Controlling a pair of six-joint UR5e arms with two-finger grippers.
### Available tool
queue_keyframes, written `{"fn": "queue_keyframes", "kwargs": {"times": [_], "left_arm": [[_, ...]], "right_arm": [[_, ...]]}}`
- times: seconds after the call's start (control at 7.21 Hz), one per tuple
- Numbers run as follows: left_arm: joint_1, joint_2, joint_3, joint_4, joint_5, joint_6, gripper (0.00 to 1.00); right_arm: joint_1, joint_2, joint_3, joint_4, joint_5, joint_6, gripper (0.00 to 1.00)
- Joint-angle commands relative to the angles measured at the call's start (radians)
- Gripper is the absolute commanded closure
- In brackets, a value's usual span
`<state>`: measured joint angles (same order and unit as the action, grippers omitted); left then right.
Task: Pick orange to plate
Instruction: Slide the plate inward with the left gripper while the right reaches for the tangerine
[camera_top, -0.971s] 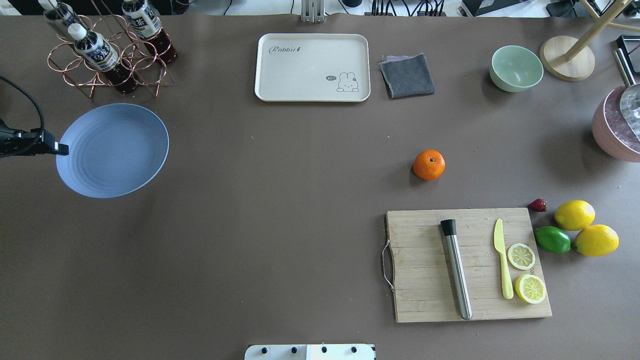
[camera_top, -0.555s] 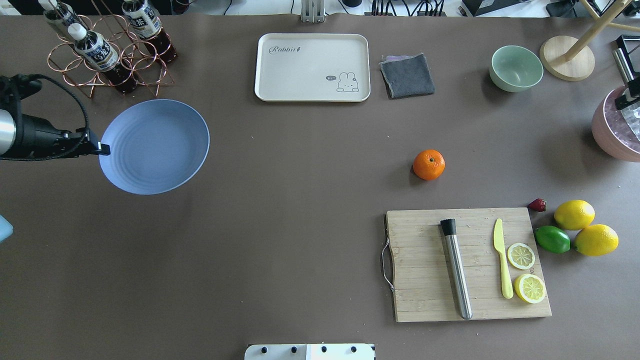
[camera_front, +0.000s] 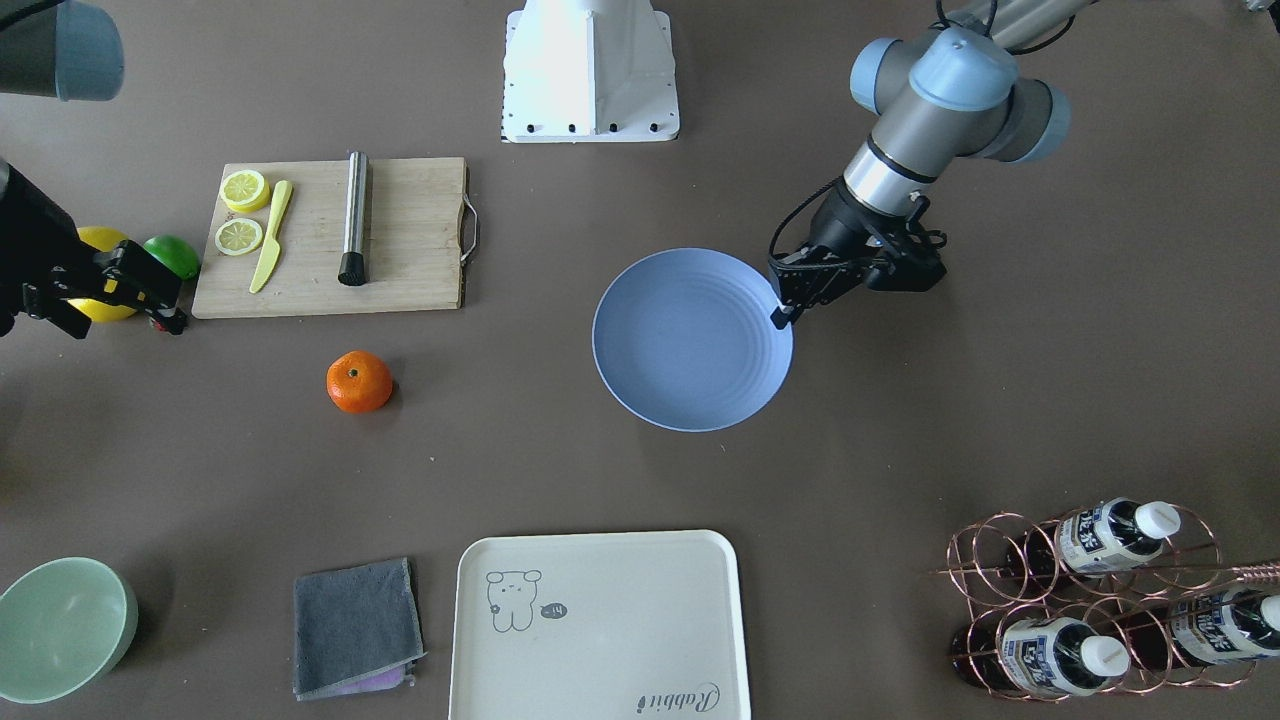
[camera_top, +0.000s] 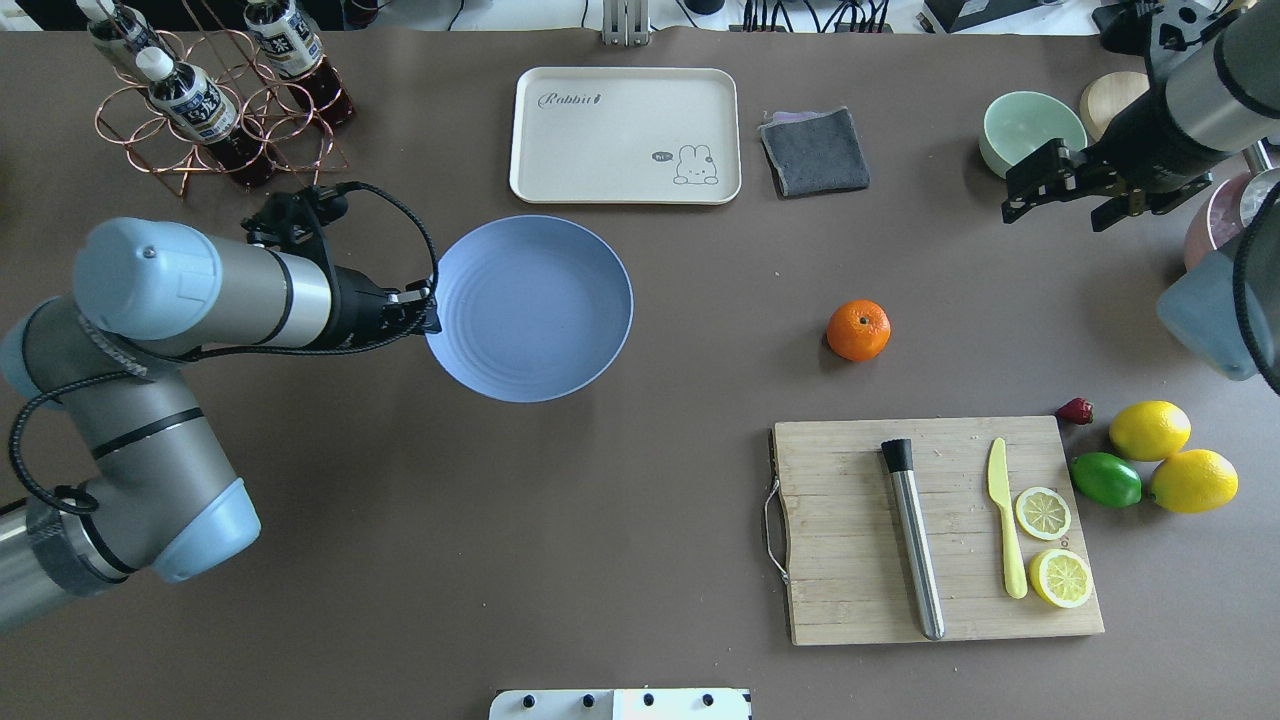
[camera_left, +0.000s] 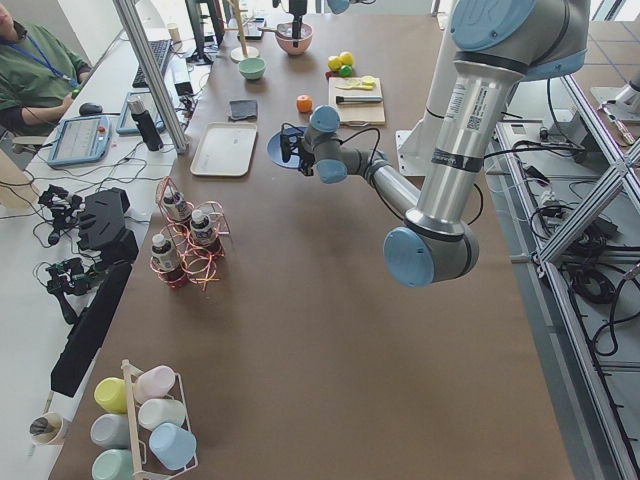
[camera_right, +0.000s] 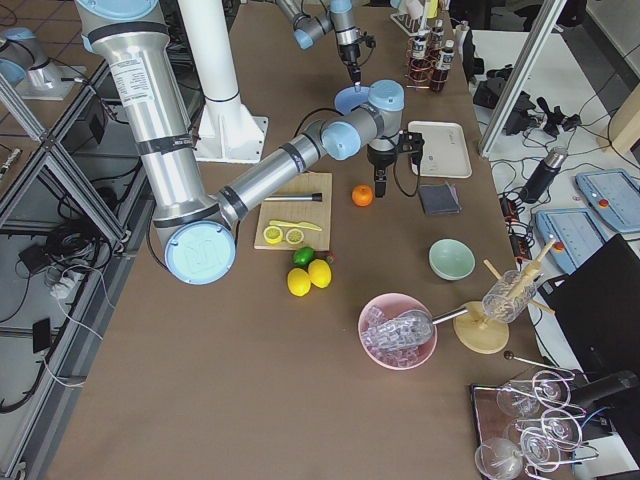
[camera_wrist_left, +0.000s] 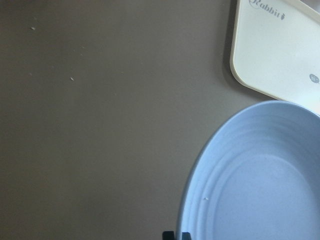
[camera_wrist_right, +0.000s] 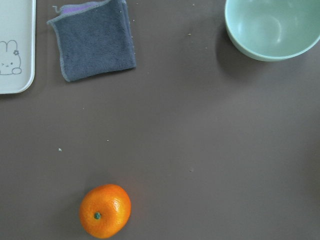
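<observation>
The orange (camera_top: 858, 330) (camera_front: 360, 381) (camera_wrist_right: 105, 210) lies alone on the brown table, right of centre and behind the cutting board. My left gripper (camera_top: 428, 318) (camera_front: 780, 305) is shut on the left rim of the periwinkle-blue plate (camera_top: 535, 305) (camera_front: 690, 340) (camera_wrist_left: 265, 185), which sits near the table's middle and holds nothing. The plate is well to the left of the orange. My right gripper (camera_top: 1065, 205) (camera_front: 125, 325) hangs open and empty above the table, to the right of the orange and beyond it.
A cream tray (camera_top: 625, 135), grey cloth (camera_top: 815, 150) and pale-green bowl (camera_top: 1030, 130) line the far side. The cutting board (camera_top: 840, 540) carries a muddler, a knife and lemon slices; lemons (camera_top: 1150, 430) and a lime (camera_top: 1105, 478) lie beside it. A bottle rack (camera_top: 215, 110) stands far left.
My left arm has carried the plate rightward from the table's left side to near the centre. My right arm has come into view from the right. The orange has not moved.
</observation>
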<state>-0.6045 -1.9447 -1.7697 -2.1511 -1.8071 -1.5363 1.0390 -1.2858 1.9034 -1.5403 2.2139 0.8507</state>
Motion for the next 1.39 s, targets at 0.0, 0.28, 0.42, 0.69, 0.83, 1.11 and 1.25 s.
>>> {"fn": "queue_keyframes", "kwargs": {"times": [0.0, 0.28, 0.42, 0.69, 0.83, 1.11, 1.25], "left_arm": [[0.101, -0.123, 0.067, 0.06, 0.121, -0.076, 1.0], [0.158, -0.175, 0.142, 0.059, 0.204, -0.082, 1.0], [0.164, -0.175, 0.16, 0.057, 0.204, -0.079, 1.0], [0.163, -0.171, 0.161, 0.057, 0.203, -0.073, 0.9], [0.158, -0.163, 0.151, 0.053, 0.2, -0.07, 0.03], [0.157, -0.16, 0.107, 0.057, 0.196, -0.07, 0.02], [0.151, -0.16, 0.105, 0.057, 0.198, -0.07, 0.02]], "right_arm": [[-0.135, 0.029, -0.059, 0.141, -0.116, 0.163, 0.0], [-0.189, 0.029, -0.064, 0.144, -0.164, 0.197, 0.0], [-0.197, 0.029, -0.063, 0.144, -0.164, 0.199, 0.0], [-0.215, 0.031, -0.063, 0.144, -0.168, 0.24, 0.0], [-0.227, 0.031, -0.063, 0.144, -0.175, 0.24, 0.0], [-0.263, 0.033, -0.092, 0.147, -0.218, 0.24, 0.0], [-0.283, 0.057, -0.136, 0.169, -0.255, 0.24, 0.0]]}}
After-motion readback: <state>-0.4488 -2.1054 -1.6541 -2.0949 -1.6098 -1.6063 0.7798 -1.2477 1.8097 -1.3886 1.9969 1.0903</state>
